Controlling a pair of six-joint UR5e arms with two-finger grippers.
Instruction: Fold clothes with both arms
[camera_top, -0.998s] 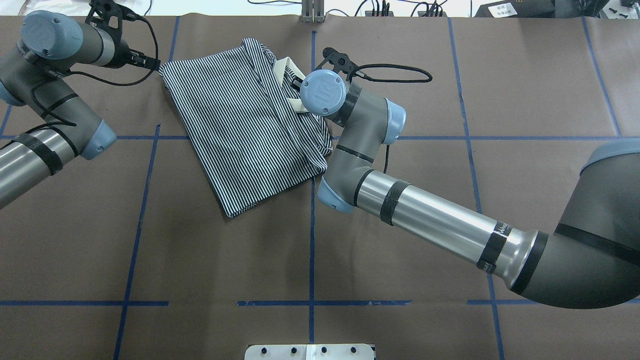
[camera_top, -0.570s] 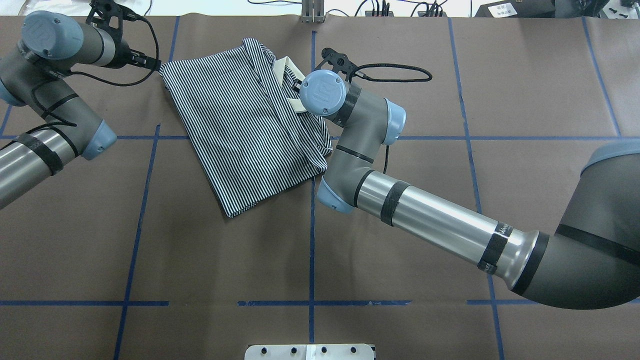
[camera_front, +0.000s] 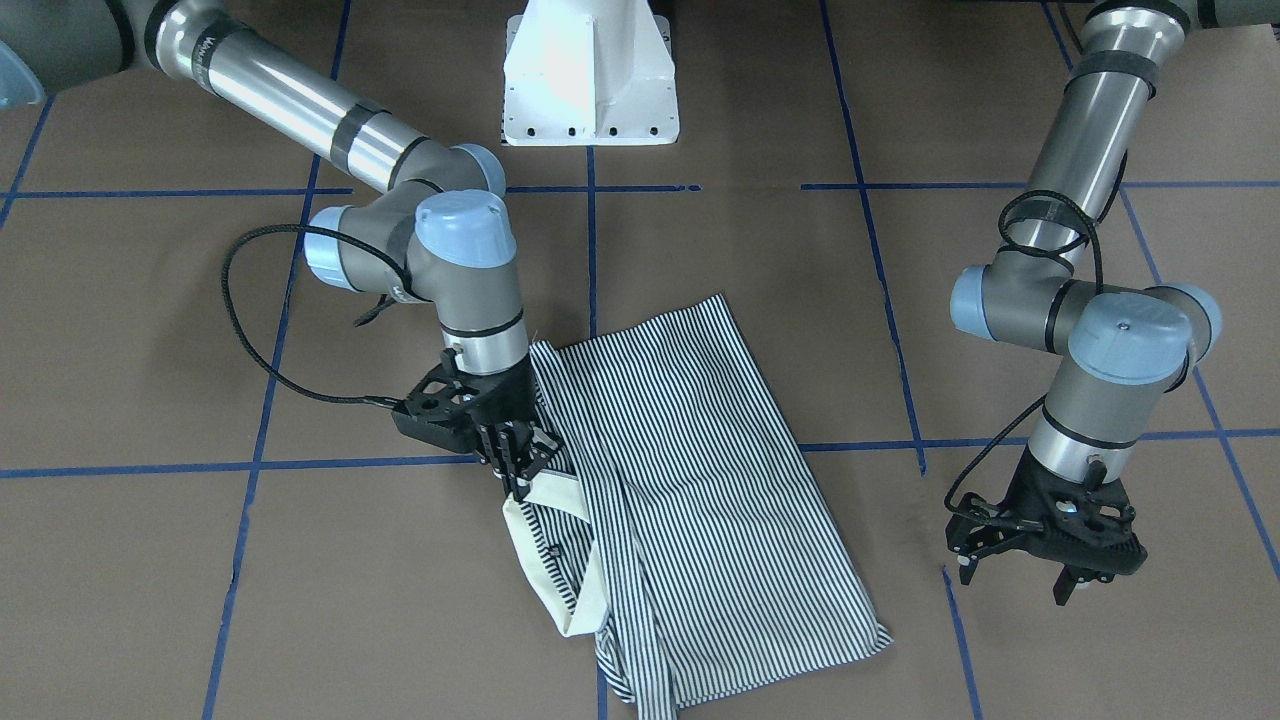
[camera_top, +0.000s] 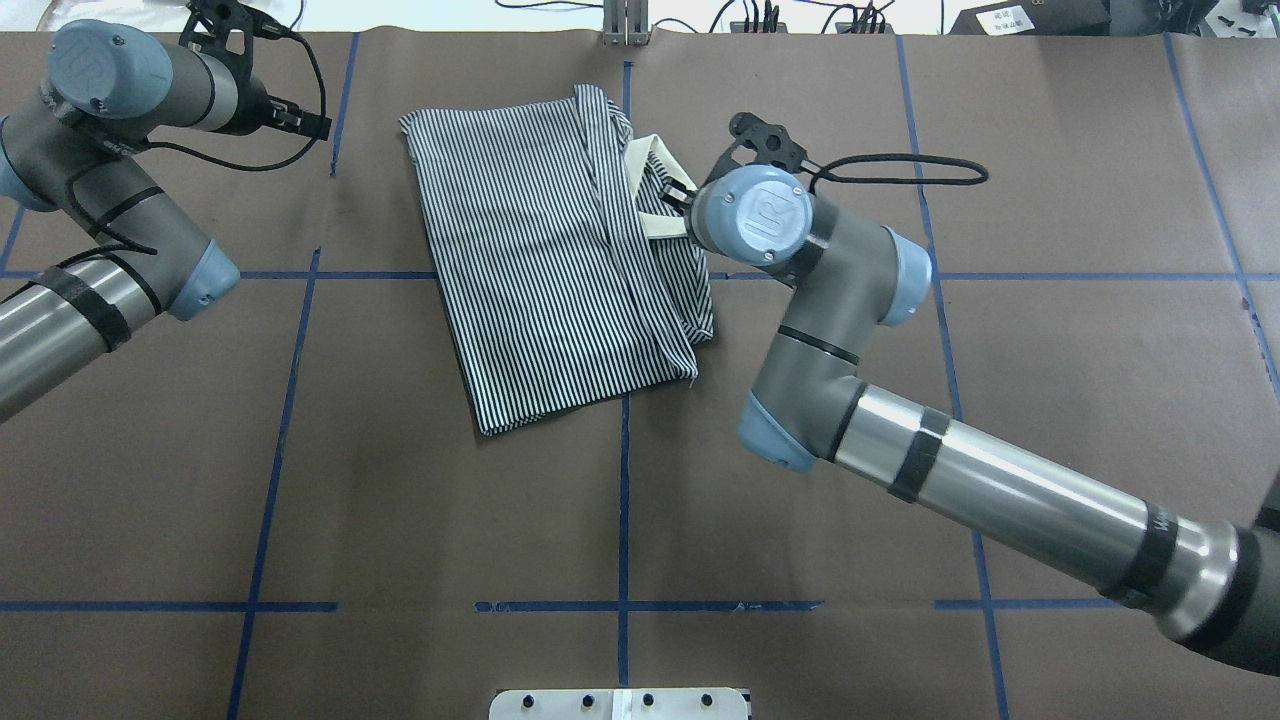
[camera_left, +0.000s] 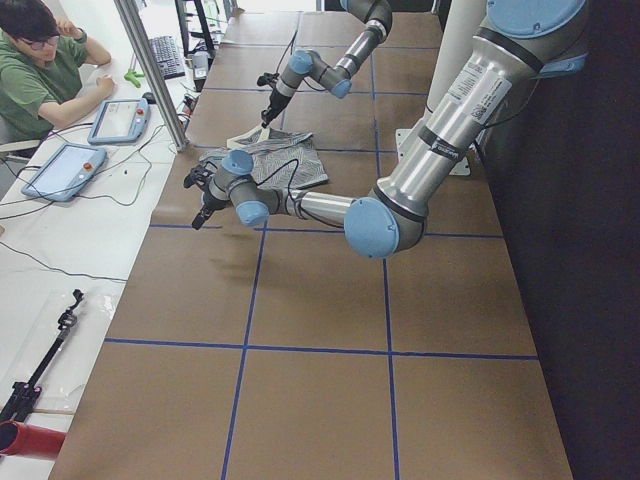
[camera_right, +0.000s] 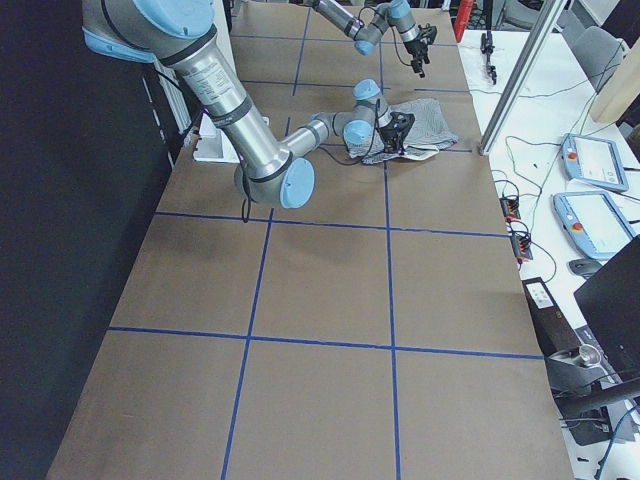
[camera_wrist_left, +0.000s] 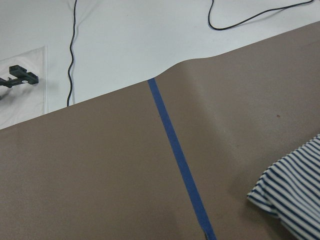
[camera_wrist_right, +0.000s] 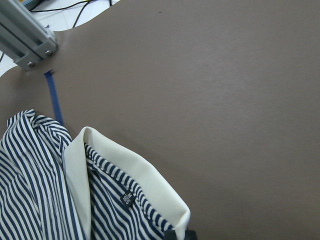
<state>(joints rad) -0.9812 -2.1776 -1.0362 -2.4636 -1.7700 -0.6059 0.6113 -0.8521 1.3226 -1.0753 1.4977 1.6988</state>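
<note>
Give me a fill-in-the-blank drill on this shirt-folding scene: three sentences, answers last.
The right gripper pinches the polo shirt by its cream ____.
The left gripper is ____, not shut, and clear of the shirt.
The table carries tape lines coloured ____.
Missing words: collar; open; blue.

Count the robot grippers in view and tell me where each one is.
2. The right gripper is clamped on the polo shirt at its cream collar. The left gripper hangs open over the table, clear of the shirt.
</note>
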